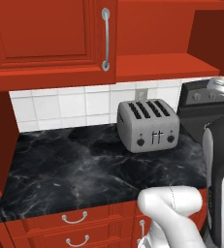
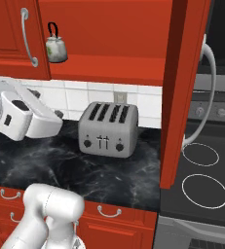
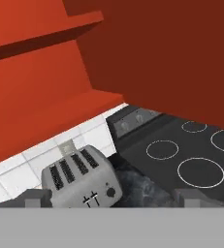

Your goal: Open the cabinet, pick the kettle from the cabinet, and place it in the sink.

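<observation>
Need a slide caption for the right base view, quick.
Right cabinet door swung open; kettle on the shelf above the toaster.

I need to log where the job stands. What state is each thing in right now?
Cabinet: right door swung open, left door shut.
Kettle: upright on the cabinet shelf, not held.
Toaster: on the counter, slots empty.
Stove: burners bare.
End effector: open, holding nothing, pointed over the toaster.
Drawers: shut.
</observation>
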Controlling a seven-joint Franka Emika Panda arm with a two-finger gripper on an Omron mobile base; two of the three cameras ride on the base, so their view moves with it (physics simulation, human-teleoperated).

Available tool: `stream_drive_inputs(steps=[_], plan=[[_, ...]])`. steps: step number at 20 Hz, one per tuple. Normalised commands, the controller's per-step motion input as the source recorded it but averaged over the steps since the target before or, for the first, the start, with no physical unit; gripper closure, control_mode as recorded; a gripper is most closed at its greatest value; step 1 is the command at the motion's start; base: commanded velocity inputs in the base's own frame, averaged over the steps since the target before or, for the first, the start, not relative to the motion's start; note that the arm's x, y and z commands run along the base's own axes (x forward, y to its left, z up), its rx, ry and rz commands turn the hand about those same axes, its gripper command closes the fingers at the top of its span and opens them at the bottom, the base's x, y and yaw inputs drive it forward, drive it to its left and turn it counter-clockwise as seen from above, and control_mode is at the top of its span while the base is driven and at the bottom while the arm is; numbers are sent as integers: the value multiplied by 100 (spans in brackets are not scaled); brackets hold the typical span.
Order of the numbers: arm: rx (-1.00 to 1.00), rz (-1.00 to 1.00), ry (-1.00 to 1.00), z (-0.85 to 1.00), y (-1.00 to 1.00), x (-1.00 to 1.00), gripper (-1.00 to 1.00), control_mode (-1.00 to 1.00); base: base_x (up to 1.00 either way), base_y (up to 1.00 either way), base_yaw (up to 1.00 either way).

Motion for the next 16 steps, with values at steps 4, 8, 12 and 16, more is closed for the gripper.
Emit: stream_drive_inputs(steps=[4, 8, 12, 16], plan=[[-19, 30, 2, 10, 58, 0, -100, -100, 0, 0, 0], [-15, 29, 0, 4, 53, 6, -100, -100, 0, 0, 0], [-9, 22, 0, 1, 42, 16, -100, -100, 0, 0, 0], [-5, 11, 5, 7, 35, 17, -100, -100, 0, 0, 0]])
